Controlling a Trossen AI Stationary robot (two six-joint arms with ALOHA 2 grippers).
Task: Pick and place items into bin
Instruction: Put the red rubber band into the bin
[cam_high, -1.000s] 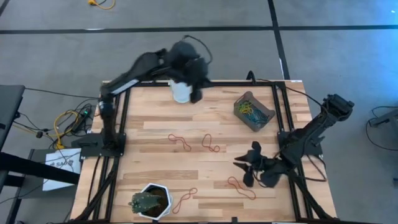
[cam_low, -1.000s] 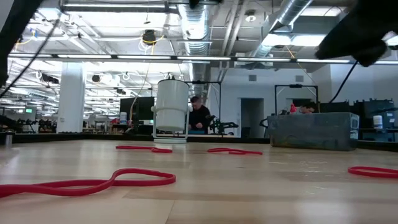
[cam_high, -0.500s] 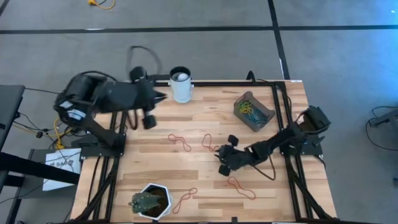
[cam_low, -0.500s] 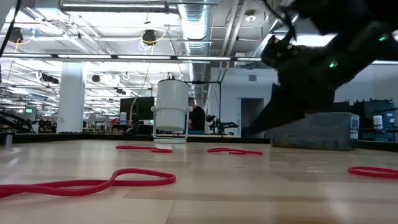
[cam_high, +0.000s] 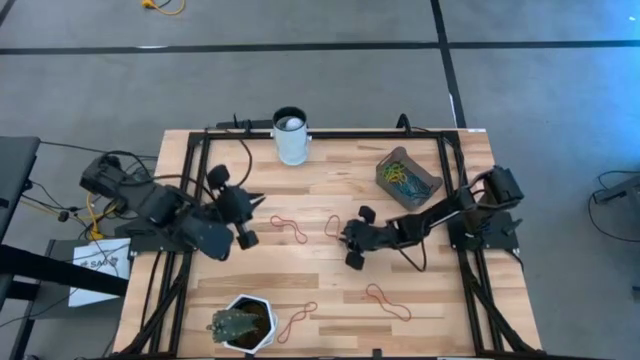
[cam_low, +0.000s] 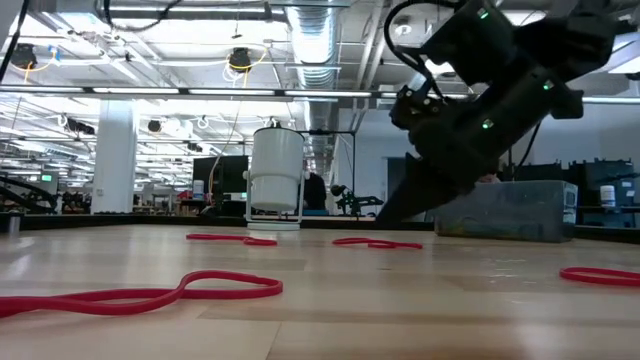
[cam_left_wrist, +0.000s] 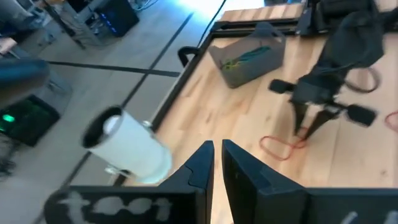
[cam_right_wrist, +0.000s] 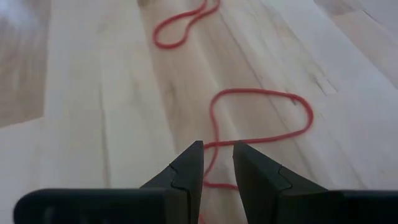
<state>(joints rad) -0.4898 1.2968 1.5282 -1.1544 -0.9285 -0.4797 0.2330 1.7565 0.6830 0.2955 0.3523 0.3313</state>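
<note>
Right gripper (cam_right_wrist: 216, 163) low over a red rubber band (cam_right_wrist: 261, 118) at table centre, fingers narrowly parted, holding nothing. Left gripper (cam_left_wrist: 215, 157) at the left edge, nearly closed, empty. Bin (cam_high: 407, 178) back right, holding coloured bands.

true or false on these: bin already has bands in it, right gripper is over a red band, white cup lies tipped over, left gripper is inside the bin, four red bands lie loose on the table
1. The bin already holds bands: true.
2. The right gripper is over a red band: true.
3. The white cup lies tipped over: false, it stands upright.
4. The left gripper is inside the bin: false, it waits at the table's left side.
5. Four red bands lie loose on the table: true.
</note>
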